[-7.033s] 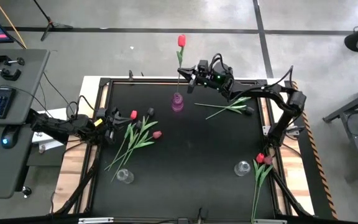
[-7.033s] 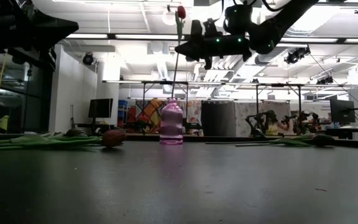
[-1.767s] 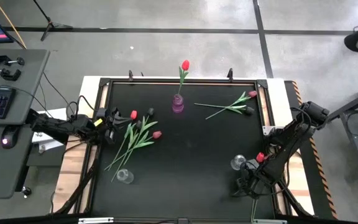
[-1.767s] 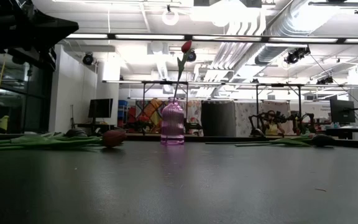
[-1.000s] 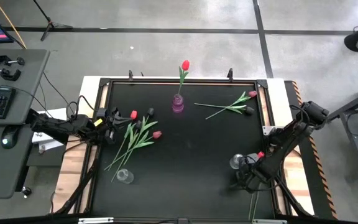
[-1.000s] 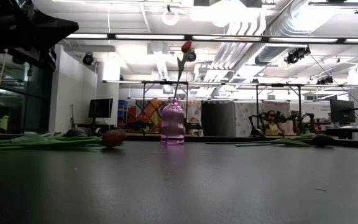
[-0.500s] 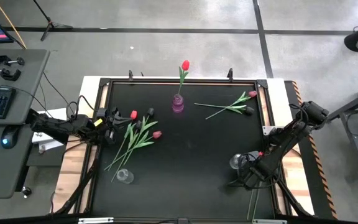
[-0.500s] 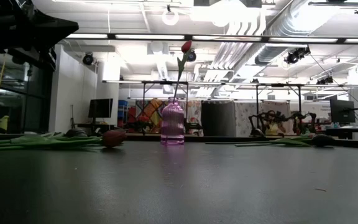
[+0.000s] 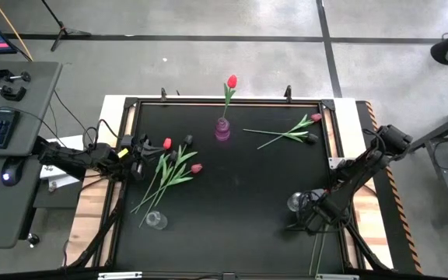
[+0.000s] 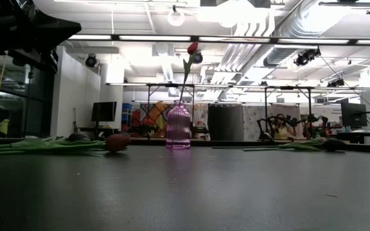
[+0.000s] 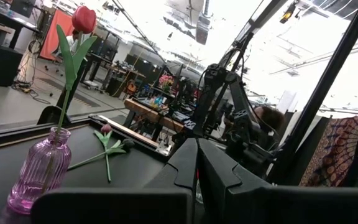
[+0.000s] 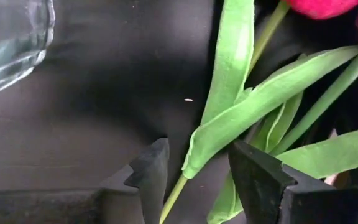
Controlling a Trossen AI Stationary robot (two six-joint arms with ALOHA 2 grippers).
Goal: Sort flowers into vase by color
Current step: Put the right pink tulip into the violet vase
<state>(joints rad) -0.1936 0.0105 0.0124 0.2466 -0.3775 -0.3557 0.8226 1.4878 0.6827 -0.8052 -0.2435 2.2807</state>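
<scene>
Behind the matte black worktop (image 9: 239, 194), a workshop with benches and ceiling lights is seen. The right tool (image 12: 197, 165) is held low beside the clear ribbed glass vase (image 9: 295, 204), fingers apart around a thin green stem and smooth folded leaves of the red-headed artificial tulips (image 12: 260, 93) lying there. Several stems and leaves overlap between the fingers, so more than one flower could be pinched, or only a slippery leaf caught and the flower dropped; the light glass vase could also be knocked over. The left tool (image 11: 196, 168), fingers together, waits beside the loose tulip bundle (image 9: 169, 167). One red tulip (image 9: 231, 82) stands in the pink ribbed glass vase (image 9: 222, 129).
</scene>
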